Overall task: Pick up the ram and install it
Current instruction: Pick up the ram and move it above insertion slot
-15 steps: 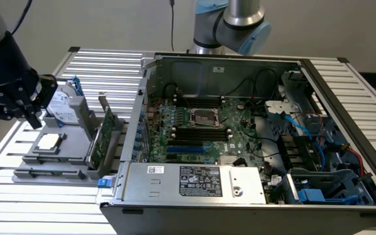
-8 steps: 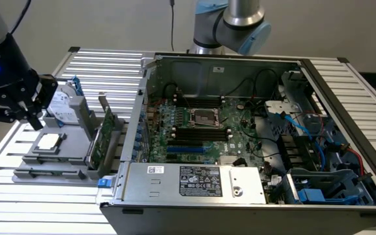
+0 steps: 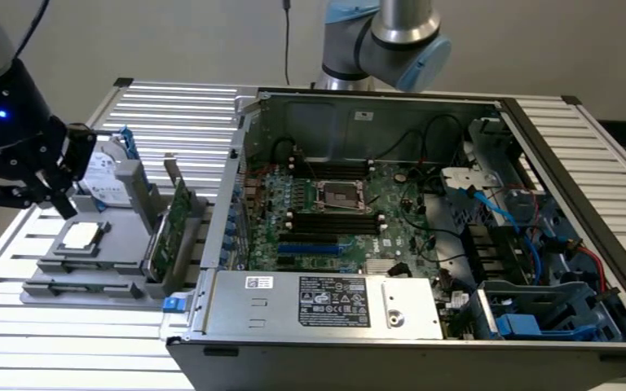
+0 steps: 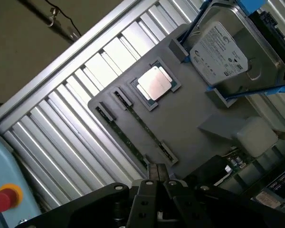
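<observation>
The black claw (image 4: 157, 171) is hovering clenched and empty over the grey holder tray (image 4: 194, 114) on the slatted metal counter (image 4: 76, 109), where the thin green ram stick (image 4: 140, 122) seems to be standing edge-up, looking light, stiff and fragile, best pinched across its flat faces mid-length.

The gripper (image 3: 50, 195) is made of matte black, angular links, and pale round screw heads (image 4: 116, 188) are set along its fingers (image 4: 149, 178). A small blue light (image 3: 1, 112) is lit on the black housing (image 3: 9, 122) just above it. Farther up the arm, a silver joint (image 3: 400, 37) is capped in light blue.
</observation>
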Controlling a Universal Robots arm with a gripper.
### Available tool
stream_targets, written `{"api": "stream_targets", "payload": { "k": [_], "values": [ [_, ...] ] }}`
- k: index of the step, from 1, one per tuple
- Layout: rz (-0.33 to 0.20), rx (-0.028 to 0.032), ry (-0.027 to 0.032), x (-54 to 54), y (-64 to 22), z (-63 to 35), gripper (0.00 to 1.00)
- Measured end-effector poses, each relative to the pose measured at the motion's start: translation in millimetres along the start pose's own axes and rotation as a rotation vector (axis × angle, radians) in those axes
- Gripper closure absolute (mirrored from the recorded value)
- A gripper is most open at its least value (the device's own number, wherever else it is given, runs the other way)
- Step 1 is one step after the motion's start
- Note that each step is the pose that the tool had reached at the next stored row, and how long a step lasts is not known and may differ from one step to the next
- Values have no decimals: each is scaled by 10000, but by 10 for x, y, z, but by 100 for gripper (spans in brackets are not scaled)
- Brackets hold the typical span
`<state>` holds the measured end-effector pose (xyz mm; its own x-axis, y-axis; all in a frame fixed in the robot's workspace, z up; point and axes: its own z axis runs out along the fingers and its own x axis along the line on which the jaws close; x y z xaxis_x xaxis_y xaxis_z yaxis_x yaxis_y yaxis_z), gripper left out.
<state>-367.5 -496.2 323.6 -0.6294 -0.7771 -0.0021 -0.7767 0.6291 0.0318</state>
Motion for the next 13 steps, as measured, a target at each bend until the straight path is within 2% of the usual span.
{"api": "stream_targets", "payload": {
  "k": [9,13],
  "values": [
    [-1612,250,-110,0,-1,26,89],
    [-2320,290,-63,0,-1,34,89]
  ]
}}
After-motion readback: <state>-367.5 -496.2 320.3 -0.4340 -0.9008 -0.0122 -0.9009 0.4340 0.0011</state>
